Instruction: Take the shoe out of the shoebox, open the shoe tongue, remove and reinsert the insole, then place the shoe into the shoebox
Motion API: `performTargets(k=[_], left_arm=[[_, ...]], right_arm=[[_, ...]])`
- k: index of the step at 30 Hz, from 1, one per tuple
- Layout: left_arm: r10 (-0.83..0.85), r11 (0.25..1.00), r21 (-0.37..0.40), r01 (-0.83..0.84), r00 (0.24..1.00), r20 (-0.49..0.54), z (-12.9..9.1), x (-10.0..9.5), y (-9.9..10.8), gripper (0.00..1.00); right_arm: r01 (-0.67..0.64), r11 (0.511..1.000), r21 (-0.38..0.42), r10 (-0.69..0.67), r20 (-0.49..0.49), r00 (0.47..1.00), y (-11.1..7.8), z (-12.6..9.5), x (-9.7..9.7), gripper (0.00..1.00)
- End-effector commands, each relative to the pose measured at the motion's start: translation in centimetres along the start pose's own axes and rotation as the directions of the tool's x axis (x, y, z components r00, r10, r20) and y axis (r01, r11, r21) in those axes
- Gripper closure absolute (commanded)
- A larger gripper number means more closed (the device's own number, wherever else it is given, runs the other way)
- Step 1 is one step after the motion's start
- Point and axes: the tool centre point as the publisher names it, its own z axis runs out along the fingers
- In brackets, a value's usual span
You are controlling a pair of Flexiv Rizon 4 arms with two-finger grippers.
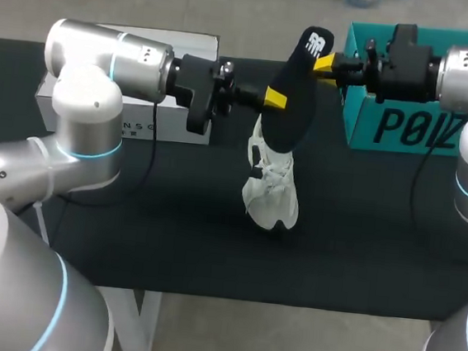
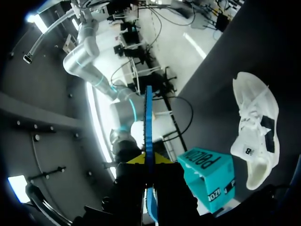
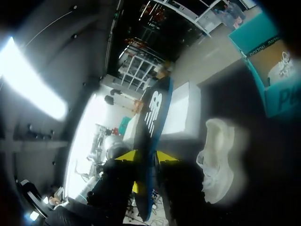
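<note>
while left hand [image 1: 276, 98] and right hand [image 1: 326, 66] pinch insole [image 1: 296, 94], shoe [image 1: 273, 187] below

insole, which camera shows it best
Head view: the insole shows nearly its whole dark face, held by the left gripper and right gripper over the shoe. The left wrist view gives only its thin edge; the right wrist view a slanted, partial face.

Both arms [image 1: 104, 55] silver, cyan-ringed joints; left tool [image 1: 275, 98], right tool [image 1: 324, 65] black, yellow-tipped
</note>
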Motion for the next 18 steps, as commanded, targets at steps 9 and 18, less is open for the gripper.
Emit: performTargets(k=[9,18], left_arm=[[-0.040,0.999,-0.011,0.040,0.999,0.028,-1.2,-0.1,0.5,1.00],[-0.087,0.996,-0.030,0.087,0.996,0.000,-1.5,0.4,1.6,1.00]], right_arm=[[-0.043,0.998,-0.043,0.036,-0.149,0.988,-1.8,-2.1,0.4,0.00],[-0.043,0.998,-0.043,0.036,-0.149,0.988,-1.8,-2.1,0.4,0.00]])
